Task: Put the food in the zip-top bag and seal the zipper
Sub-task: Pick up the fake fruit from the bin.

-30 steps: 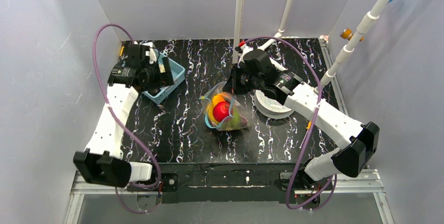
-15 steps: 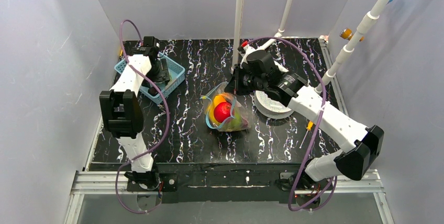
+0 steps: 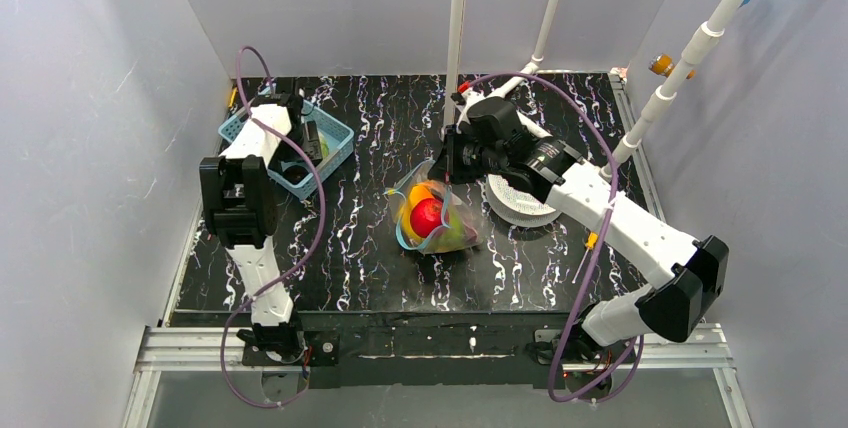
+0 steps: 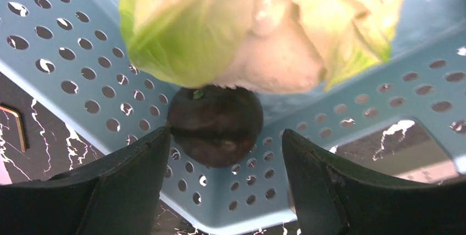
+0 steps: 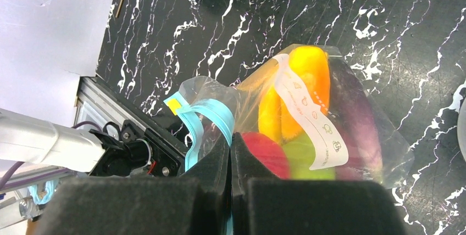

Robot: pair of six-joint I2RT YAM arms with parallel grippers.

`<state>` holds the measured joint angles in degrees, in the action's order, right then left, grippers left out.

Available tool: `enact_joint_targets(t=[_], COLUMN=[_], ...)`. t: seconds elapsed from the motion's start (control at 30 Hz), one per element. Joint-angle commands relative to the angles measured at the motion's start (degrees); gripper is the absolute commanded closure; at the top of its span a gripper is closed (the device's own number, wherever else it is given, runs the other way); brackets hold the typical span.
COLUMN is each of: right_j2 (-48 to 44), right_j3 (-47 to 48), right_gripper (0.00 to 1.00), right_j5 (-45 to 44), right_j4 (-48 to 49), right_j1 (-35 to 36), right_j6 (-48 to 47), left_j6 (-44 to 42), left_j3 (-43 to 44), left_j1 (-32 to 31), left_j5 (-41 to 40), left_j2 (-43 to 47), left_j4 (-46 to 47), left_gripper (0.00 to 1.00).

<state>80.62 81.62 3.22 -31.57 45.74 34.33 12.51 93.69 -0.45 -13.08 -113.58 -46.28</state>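
Bench (image 3: pixel 350 238) carrying zip-top bag (image 3: pixel 455 233) at middle, mouth gaping, orange, red, green food (image 3: pixel 428 213) lying inside. I'm judging film thin, floppy, slippery; best hold is rim beside zipper (image 5: pixel 211 117). Right claw (image 5: pixel 231 147) pinching that rim, fingers closed, arm reaching across from right. Basket (image 3: pixel 340 138) sitting far left, holding leafy green piece (image 4: pixel 220 21) and dark round piece (image 4: pixel 214 119), both likely light and hard. Left claw (image 4: pixel 225 141) hanging jaws apart, straddling dark round piece, wrist pointing down.
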Motion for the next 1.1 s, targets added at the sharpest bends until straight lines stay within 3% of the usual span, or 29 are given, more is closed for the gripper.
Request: enact_joint_targets(t=[0.0, 0.3, 0.5, 0.67, 1.07], right_j2=[0.37, 1.14, 0.65, 0.45, 1.49], right_j3=[1.89, 2.86, 2.31, 2.66, 4.15], right_gripper=[0.99, 0.99, 0.99, 0.99, 0.99], right_j5=[1.51, 2.21, 2.18, 2.05, 1.81], right_j4=[3.12, 3.53, 3.71, 3.58, 2.35], right_j1=[-0.30, -0.30, -0.29, -0.30, -0.23], right_j6=[0.33, 0.75, 0.88, 0.83, 0.42], left_j6=[-0.09, -0.55, -0.34, 0.45, 2.77], left_j3=[0.33, 1.42, 1.30, -0.40, -4.64], left_j1=[3.01, 3.36, 3.31, 3.09, 3.03], left_j5=[0.09, 0.51, 1.42, 1.69, 8.77], left_j2=[-0.45, -4.78, -3.91, 0.24, 17.23], left_j4=[-0.27, -2.54, -3.93, -3.75, -4.81], left_gripper=[0.28, 0.25, 0.40, 0.60, 0.60])
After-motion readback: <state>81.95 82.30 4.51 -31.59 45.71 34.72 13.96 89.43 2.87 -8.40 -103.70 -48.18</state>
